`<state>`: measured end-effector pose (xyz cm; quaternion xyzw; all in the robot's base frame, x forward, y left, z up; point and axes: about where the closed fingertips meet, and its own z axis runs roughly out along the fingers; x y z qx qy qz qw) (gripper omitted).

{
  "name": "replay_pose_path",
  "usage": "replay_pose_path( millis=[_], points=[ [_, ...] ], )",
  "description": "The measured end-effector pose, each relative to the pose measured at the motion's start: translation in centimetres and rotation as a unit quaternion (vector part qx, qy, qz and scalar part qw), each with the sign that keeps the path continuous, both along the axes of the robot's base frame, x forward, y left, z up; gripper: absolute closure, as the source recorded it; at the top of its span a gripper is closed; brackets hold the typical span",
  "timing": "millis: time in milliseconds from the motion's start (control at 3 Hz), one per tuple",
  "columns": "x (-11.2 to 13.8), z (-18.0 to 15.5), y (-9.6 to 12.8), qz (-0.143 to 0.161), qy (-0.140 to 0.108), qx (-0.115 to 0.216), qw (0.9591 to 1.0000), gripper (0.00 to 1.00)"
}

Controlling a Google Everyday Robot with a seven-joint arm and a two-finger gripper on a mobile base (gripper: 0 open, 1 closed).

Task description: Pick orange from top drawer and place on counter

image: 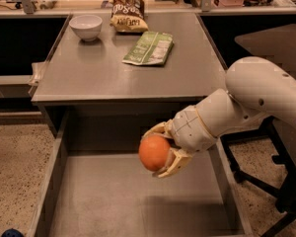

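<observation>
My gripper (158, 151) is shut on the orange (153, 152), a small round fruit held between the cream fingers (173, 164). It hangs in the air above the open top drawer (113, 201), whose flat grey bottom is bare. The white arm reaches in from the right. The orange sits just below and in front of the front edge of the counter (89, 75), right of its middle.
On the counter stand a white bowl (86, 26) at the back left, a brown snack bag (129, 12) at the back and a green packet (149, 48) mid-right. A dark side table (271, 41) and chair legs (246, 174) are on the right.
</observation>
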<state>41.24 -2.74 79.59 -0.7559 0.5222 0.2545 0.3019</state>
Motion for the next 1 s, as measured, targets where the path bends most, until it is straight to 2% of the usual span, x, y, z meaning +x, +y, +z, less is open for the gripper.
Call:
replay_pose_path(
  millis=[333,667,1000],
  points=[
    [2.4,0.7,-1.6,-0.035,-0.006,-0.006,0.9994,1.00],
    [6.6,2.2,-4.3,-0.079,-0.024,-0.013,0.9965,1.00],
    [11.7,4.9,-7.2,-0.147,-0.061,0.000,0.9872,1.00]
  ],
)
